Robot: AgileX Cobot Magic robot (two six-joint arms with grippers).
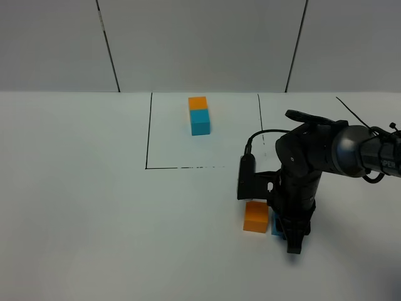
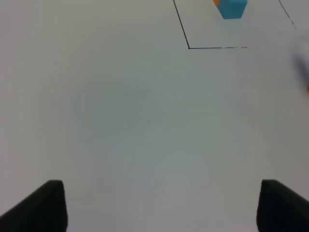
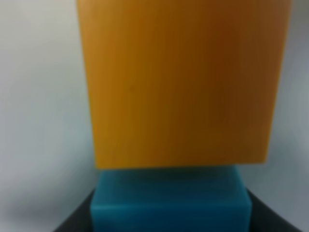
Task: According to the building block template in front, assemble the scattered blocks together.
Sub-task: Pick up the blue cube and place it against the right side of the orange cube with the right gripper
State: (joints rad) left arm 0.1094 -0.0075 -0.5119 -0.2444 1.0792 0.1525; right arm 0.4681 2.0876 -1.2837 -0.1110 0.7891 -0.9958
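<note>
Cubes are plain matte, square-edged. The orange cube [image 1: 255, 217] and cyan-blue cube [image 3: 171, 202] sit face to face, almost touching, on the smooth white table [image 1: 94, 213], on the near side of the black-outlined rectangle [image 1: 148, 132] by its right corner. My right pincer [image 1: 293, 246] is fully closed with nothing in it. Its tips are down at the cyan-blue cube's face opposite the orange one; it looks like contact but I can't confirm. My right arm overhangs both cubes. The template [image 1: 199, 115], a joined orange/cyan pair, sits inside the rectangle toward the back, well apart. To the cubes' left is flat open tabletop. My left pincer [image 2: 161, 193] is spread wide and empty over that bare surface.
</note>
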